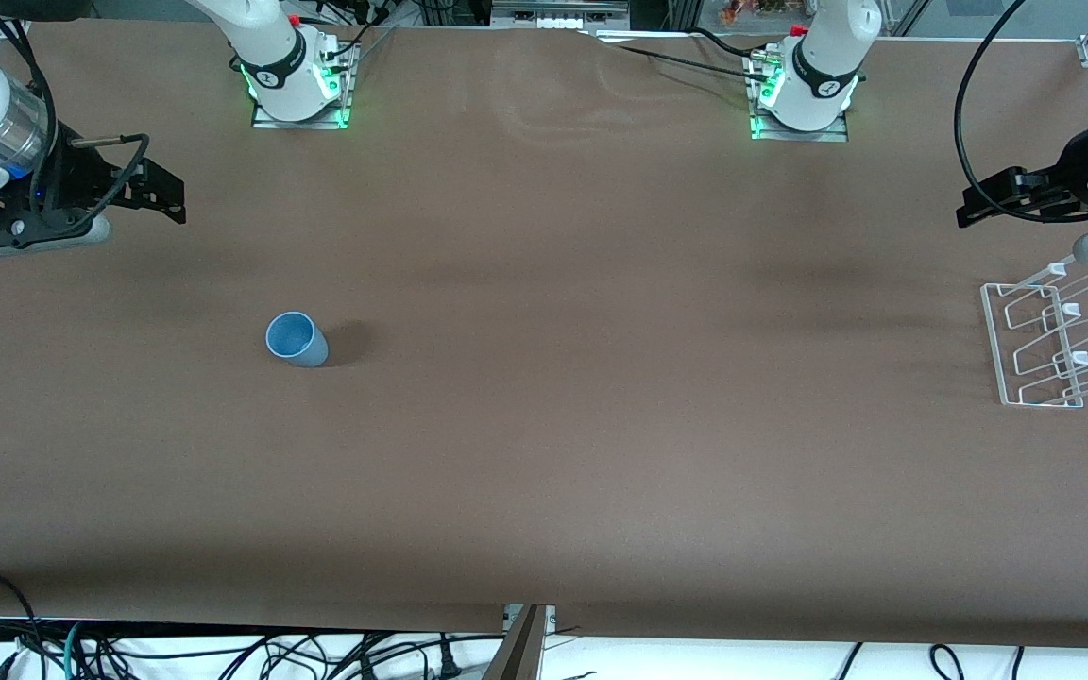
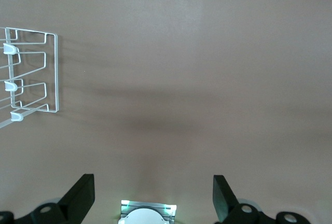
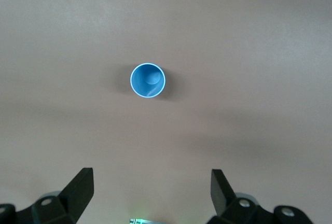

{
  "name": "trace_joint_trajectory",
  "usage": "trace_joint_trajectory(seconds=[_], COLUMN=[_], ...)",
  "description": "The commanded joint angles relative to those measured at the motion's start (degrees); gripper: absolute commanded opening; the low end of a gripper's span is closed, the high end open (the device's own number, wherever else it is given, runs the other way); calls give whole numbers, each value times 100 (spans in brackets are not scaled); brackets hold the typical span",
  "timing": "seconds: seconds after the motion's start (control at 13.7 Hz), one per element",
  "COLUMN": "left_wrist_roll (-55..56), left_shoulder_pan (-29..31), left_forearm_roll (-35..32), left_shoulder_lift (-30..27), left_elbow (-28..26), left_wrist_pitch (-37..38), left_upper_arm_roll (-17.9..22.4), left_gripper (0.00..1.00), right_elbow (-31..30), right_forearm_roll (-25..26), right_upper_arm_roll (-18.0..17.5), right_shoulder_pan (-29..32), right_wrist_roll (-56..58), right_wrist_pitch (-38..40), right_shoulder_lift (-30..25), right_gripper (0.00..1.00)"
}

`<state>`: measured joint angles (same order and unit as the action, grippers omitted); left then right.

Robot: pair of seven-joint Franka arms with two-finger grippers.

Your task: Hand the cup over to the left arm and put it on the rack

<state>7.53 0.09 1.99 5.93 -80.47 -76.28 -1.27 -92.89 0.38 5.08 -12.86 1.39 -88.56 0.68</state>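
Brown table (image 1: 544, 425), seen from the front. My right pincer (image 1: 161, 194) hangs in the air at the right arm's end of the table, jaws spread wide and empty. The light-blue cup (image 1: 297, 339) stands upright, mouth up, toward that same end. My left pincer (image 1: 978, 203) hangs at the left arm's end, jaws wide and empty, just beside the white wire rack (image 1: 1059, 345).

We see two white arms with dark joint rings, green-lit bases, looping black cables, and black tools (image 1: 161, 194) (image 1: 983, 203).
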Motion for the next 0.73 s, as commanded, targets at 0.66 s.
trace_joint_trajectory(seconds=[0.66], left_wrist_roll=[29], left_shoulder_pan=[35], left_forearm_roll=[20], left_shoulder_lift=[93], left_elbow=[189], left_wrist_pitch=[51], left_upper_arm_roll=[-22], left_gripper=[100], right_elbow=[-739], right_forearm_roll=[-20], right_upper_arm_roll=[-25], right_shoulder_pan=[-33], right_wrist_roll=[125], right_wrist_pitch=[-1909], right_shoulder_lift=[1485], right_gripper=[100])
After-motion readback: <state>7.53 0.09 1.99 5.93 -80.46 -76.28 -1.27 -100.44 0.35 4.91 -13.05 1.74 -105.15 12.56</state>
